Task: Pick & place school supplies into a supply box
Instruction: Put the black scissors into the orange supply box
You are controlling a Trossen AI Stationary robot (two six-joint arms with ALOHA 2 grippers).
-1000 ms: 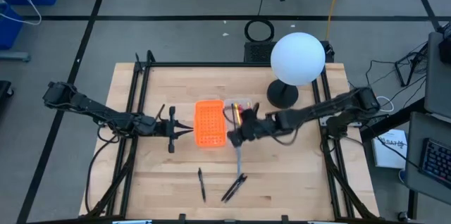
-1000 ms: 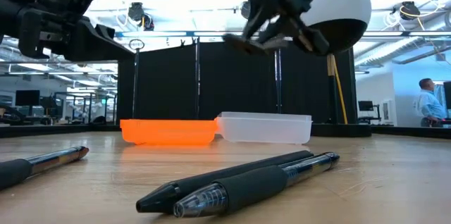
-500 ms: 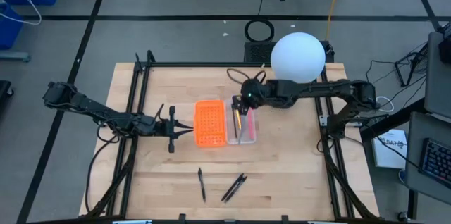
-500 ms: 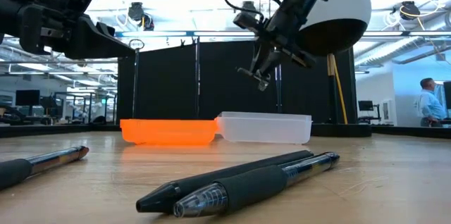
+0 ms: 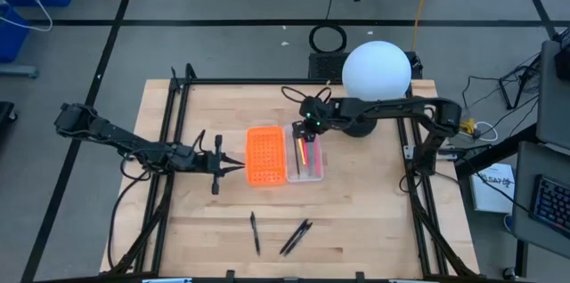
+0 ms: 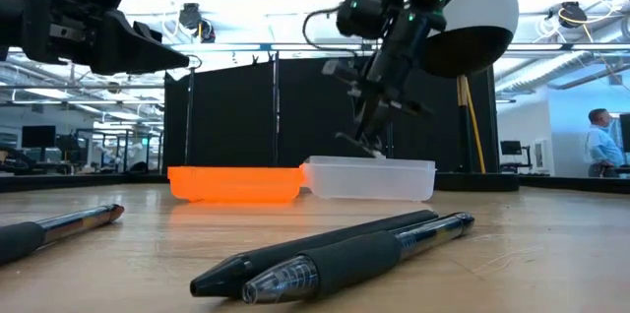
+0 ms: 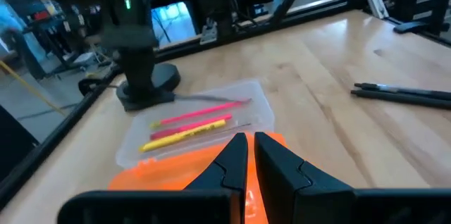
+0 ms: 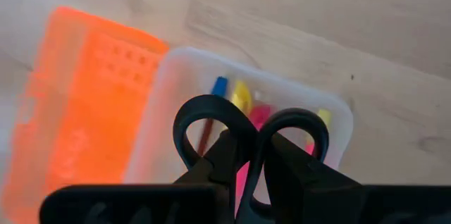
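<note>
The supply box lies open mid-table: its orange half (image 5: 265, 155) sits left of its clear half (image 5: 305, 162). Pink (image 7: 201, 113) and yellow (image 7: 187, 134) pencils lie in the clear half. My right gripper (image 5: 307, 128) hangs over the far end of the clear half, pointing down and shut on the black-handled scissors (image 8: 250, 129), whose lower end (image 6: 356, 143) is just above the rim. My left gripper (image 5: 233, 164) hovers shut, left of the orange half. A black pen (image 5: 255, 232) and two more pens (image 5: 296, 237) lie flat near the table's near edge. My right gripper pinches the scissors between its two fingers just behind the two black handle loops (image 8: 211, 122). The fingers come from above, pointing down. The loops stick out beyond the fingertips (image 8: 224, 155), and the scissors are lifted clear. The blades hang below the gripper.
A white globe lamp (image 5: 377, 74) on a black base (image 5: 356, 121) stands right behind the right arm, near the far right corner. Black frame rails (image 5: 178, 132) run along the table's left and right sides. Bare wood lies between the box and the pens.
My right gripper carried the scissors from the box's near end toward the far edge and now stands over the clear half. It tipped more steeply down, then lowered until the scissors' end came close to the rim. The left arm stayed still.
</note>
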